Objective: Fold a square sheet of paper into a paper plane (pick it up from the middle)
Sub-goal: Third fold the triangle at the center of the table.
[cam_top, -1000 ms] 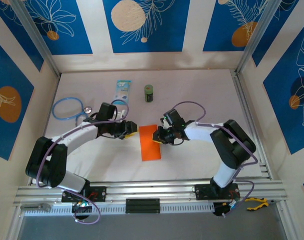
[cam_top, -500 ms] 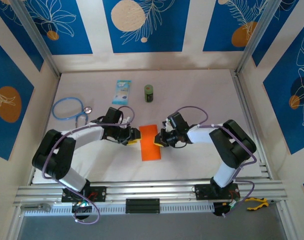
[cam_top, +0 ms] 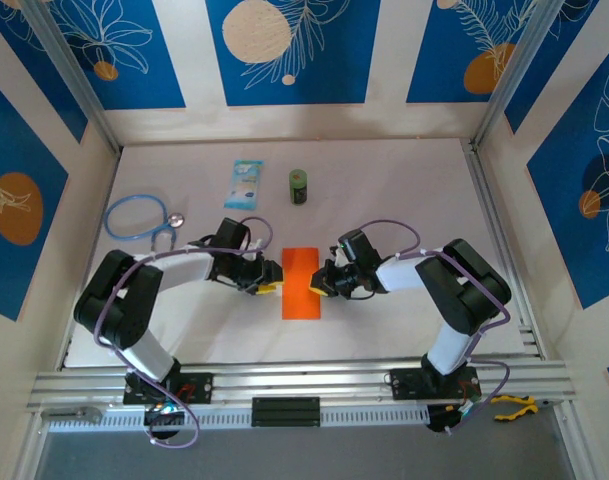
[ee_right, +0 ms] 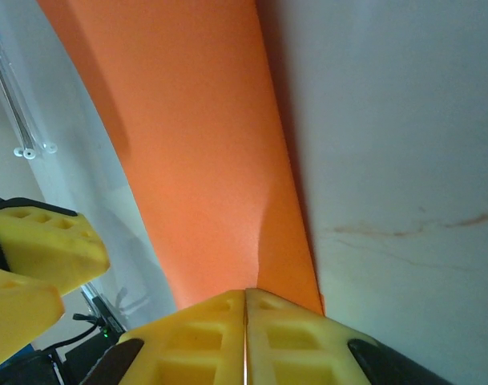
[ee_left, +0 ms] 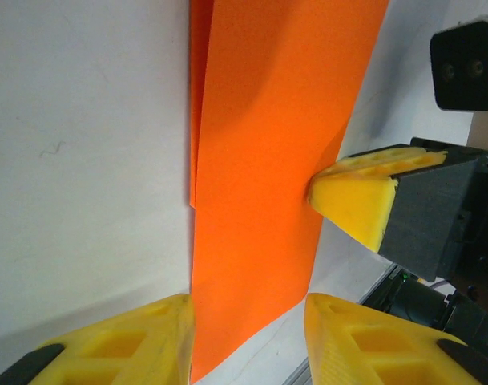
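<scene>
My clenched right hand pins the paper under its tips, presumably so my released left hand can crease it.

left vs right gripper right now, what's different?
The left gripper has its jaws apart, at a long edge of the orange sheet; the right gripper is shut, pinching the sheet's edge. Left reaches from the sheet's left side, right from its right. Both have yellow fingers.

We count one square sheet of paper in the middle and two grippers, the left gripper and the right gripper. Farther off to the left we count one light-blue packet, one green can and one blue stethoscope.
</scene>
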`<state>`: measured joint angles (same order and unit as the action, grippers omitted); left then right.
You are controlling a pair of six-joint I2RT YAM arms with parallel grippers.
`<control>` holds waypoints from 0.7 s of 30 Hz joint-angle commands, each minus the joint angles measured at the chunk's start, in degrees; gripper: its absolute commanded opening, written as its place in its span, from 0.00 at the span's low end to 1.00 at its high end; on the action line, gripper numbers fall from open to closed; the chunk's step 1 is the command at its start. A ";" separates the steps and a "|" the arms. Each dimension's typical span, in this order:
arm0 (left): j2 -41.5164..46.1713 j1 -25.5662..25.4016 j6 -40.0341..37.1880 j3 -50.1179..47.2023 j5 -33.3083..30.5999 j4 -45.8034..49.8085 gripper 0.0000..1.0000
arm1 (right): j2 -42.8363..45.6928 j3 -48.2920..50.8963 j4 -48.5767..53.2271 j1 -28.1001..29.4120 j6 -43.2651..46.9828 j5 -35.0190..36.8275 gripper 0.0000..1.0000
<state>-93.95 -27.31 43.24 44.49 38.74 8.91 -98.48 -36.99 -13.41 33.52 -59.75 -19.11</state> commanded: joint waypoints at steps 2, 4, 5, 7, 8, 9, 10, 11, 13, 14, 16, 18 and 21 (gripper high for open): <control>-2.74 -0.72 1.16 -0.11 0.60 -2.63 0.37 | -4.24 1.57 0.20 0.76 -1.93 2.57 0.09; -3.47 -0.81 1.32 0.06 0.38 -2.93 0.35 | -4.38 1.57 0.23 0.92 -2.13 2.68 0.08; -3.80 -0.90 1.32 0.07 0.32 -3.01 0.35 | -4.39 1.49 0.18 0.98 -2.22 2.72 0.09; -4.24 -1.02 1.34 0.15 -0.05 -3.11 0.35 | -4.27 1.48 0.30 1.01 -2.46 2.78 0.09; -4.48 -1.05 1.32 0.24 -0.12 -3.24 0.35 | -4.12 1.44 0.47 1.02 -2.47 3.01 0.09; -4.84 -1.16 1.32 0.24 -0.17 -3.28 0.35 | -4.09 1.56 0.57 1.07 -2.47 3.11 0.08; -5.07 -1.23 1.32 0.29 -0.16 -3.43 0.34 | -4.00 1.57 0.56 1.02 -2.55 3.19 0.09; -5.48 -1.25 1.38 0.37 -0.21 -3.58 0.34 | -3.84 1.57 0.55 1.02 -2.57 3.26 0.09; -6.14 -1.47 1.40 0.49 -0.13 -3.74 0.32 | -3.88 1.63 0.75 1.09 -2.75 3.45 0.09; -6.40 -1.67 1.39 0.60 -0.09 -3.79 0.31 | -3.76 1.66 0.84 1.24 -2.83 3.60 0.08; -6.83 -1.92 1.55 0.59 -0.01 -4.07 0.31 | -3.83 1.74 0.84 1.28 -3.02 3.64 0.08; -7.19 -2.10 1.75 0.75 -0.10 -4.33 0.30 | -4.05 1.74 0.80 1.36 -3.05 3.64 0.09; -7.65 -2.43 2.02 0.98 0.02 -4.71 0.29 | -4.26 1.75 0.42 1.38 -3.30 3.48 0.08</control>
<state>-98.89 -27.90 45.04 44.71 38.72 6.00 -98.76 -36.93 -14.37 33.61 -62.33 -19.09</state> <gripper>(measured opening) 0.291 0.085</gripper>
